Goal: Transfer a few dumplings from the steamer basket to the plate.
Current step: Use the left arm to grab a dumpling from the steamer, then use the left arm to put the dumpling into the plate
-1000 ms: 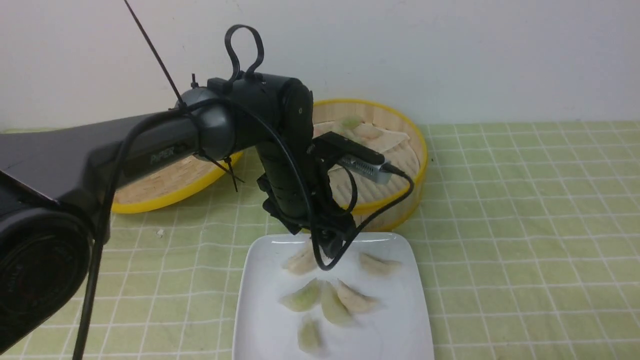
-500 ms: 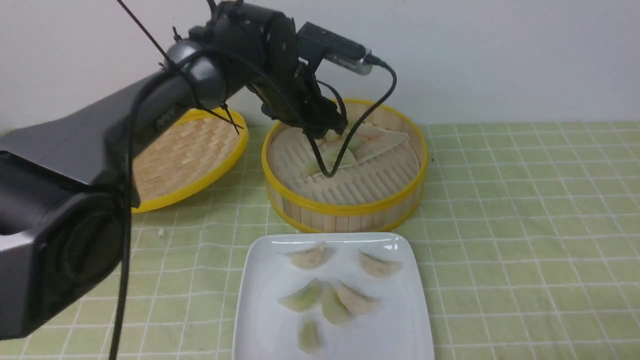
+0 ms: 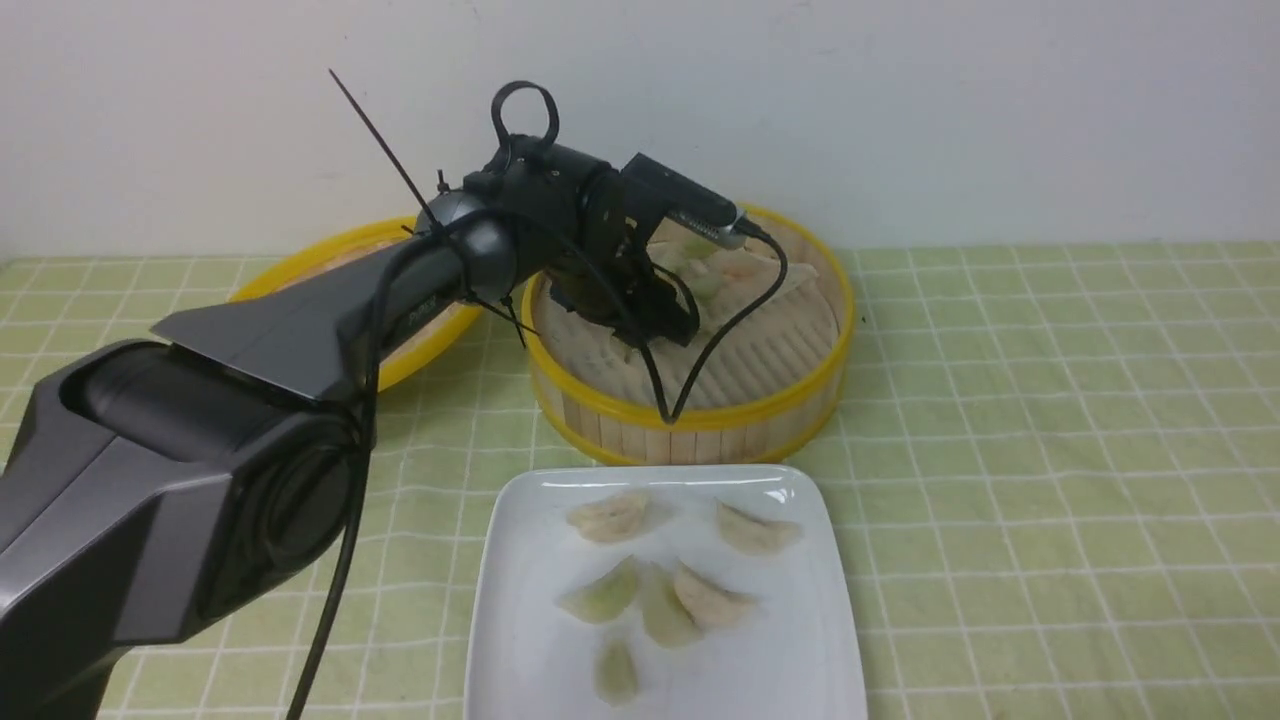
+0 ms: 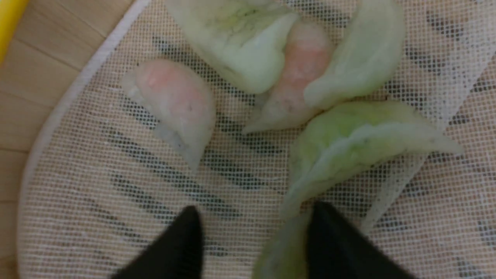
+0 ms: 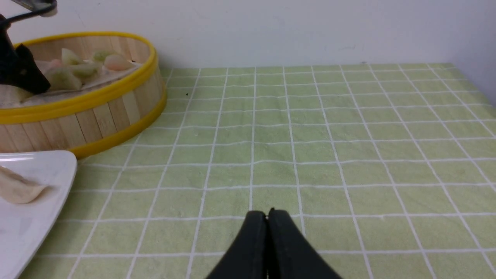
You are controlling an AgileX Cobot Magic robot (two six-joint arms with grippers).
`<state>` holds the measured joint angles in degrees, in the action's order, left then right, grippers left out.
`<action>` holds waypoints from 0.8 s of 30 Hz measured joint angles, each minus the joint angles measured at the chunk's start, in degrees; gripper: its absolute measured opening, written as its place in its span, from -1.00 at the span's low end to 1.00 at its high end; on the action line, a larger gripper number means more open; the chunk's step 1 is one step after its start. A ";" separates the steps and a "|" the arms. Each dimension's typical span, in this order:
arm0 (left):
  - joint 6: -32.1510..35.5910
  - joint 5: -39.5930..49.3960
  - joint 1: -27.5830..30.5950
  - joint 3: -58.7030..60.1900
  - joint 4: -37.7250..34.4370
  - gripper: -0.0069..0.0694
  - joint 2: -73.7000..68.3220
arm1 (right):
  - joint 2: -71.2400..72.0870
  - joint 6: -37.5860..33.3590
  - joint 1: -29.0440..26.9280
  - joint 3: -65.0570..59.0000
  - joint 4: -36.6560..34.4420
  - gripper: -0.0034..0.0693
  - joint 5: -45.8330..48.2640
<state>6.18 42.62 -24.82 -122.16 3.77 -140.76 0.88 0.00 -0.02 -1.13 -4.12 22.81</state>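
Note:
The steamer basket (image 3: 700, 415) stands behind the white plate (image 3: 800, 640), which holds several dumplings (image 3: 660, 605). My left gripper (image 3: 668, 325) reaches down into the basket. In the left wrist view, the left gripper (image 4: 255, 209) is open just above the mesh liner. The tail of a light green dumpling (image 4: 348, 151) lies between the jaws, against one finger (image 4: 333, 240). A pink dumpling (image 4: 174, 97) and more green and pink ones lie beyond. My right gripper (image 5: 266, 213) is shut and empty, low over the cloth, right of the basket (image 5: 97, 112).
The shallow woven lid (image 3: 310, 258) lies left of the basket, partly behind my left arm. A green checked cloth (image 3: 1050, 450) covers the table up to the white wall. The left wrist camera's cable (image 3: 700, 370) hangs over the basket's front rim.
My left arm has swung from over the plate back to the basket and dropped inside it. Its jaws have narrowed around the green dumpling's tail.

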 joint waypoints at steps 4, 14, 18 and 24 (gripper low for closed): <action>0.00 3.45 -0.06 -0.11 -0.51 -0.50 0.86 | 0.00 0.00 0.00 0.00 0.00 -0.95 0.00; 0.51 22.50 -0.06 -0.11 -5.94 -0.50 17.69 | 0.00 0.00 0.00 0.00 0.00 -0.95 0.00; 2.23 27.71 -0.20 1.39 -11.57 -0.50 24.71 | 0.00 0.00 0.00 0.00 0.00 -0.95 0.00; 3.30 27.76 -3.66 17.65 -16.83 -0.50 29.31 | 0.00 0.00 0.00 0.00 0.00 -0.95 0.00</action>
<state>9.48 70.38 -28.48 -104.51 -13.06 -111.45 0.88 0.00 -0.02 -1.13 -4.12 22.81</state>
